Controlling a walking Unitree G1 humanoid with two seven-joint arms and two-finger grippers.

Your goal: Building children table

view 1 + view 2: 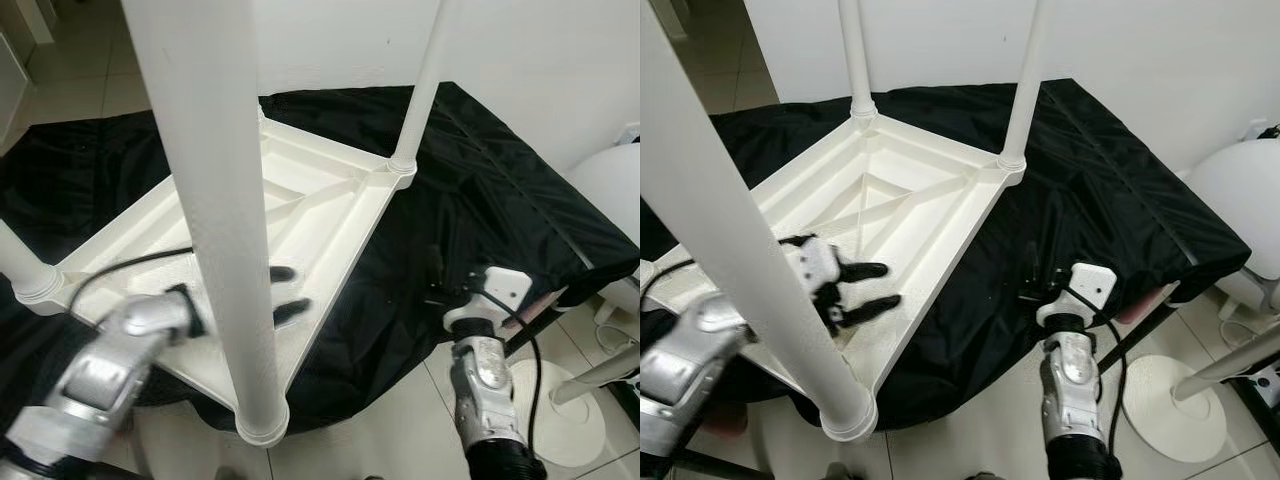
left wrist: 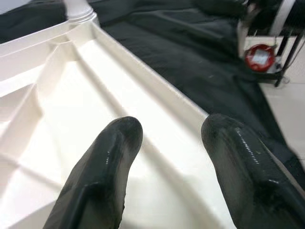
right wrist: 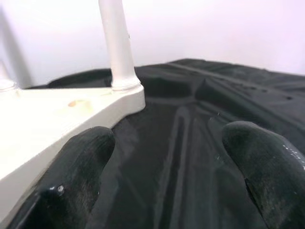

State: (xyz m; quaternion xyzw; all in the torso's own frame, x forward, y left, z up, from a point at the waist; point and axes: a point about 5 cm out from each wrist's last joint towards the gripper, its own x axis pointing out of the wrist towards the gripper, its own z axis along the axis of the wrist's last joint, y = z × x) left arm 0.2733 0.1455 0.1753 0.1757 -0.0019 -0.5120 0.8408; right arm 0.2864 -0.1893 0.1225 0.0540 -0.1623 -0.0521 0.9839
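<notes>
The white children's table (image 1: 890, 200) lies upside down on a black cloth (image 1: 1110, 190), its legs pointing up. The nearest leg (image 1: 225, 200) rises close to the camera, and another leg (image 1: 1025, 80) stands at the far right corner. My left gripper (image 1: 890, 284) hovers open over the ribbed underside just beside the nearest leg, its fingers (image 2: 107, 167) spread with nothing between them. My right gripper (image 1: 1040, 268) is open low over the cloth, right of the table's edge and apart from it. In the right wrist view the corner leg (image 3: 116, 45) stands ahead of its fingertips (image 3: 86, 157).
The cloth-covered surface ends near my right arm, with tiled floor (image 1: 980, 430) below. A white round stand base (image 1: 1175, 405) sits on the floor at the right, beside a white rounded object (image 1: 1240, 200). A red item (image 2: 259, 56) sits beyond the cloth's edge.
</notes>
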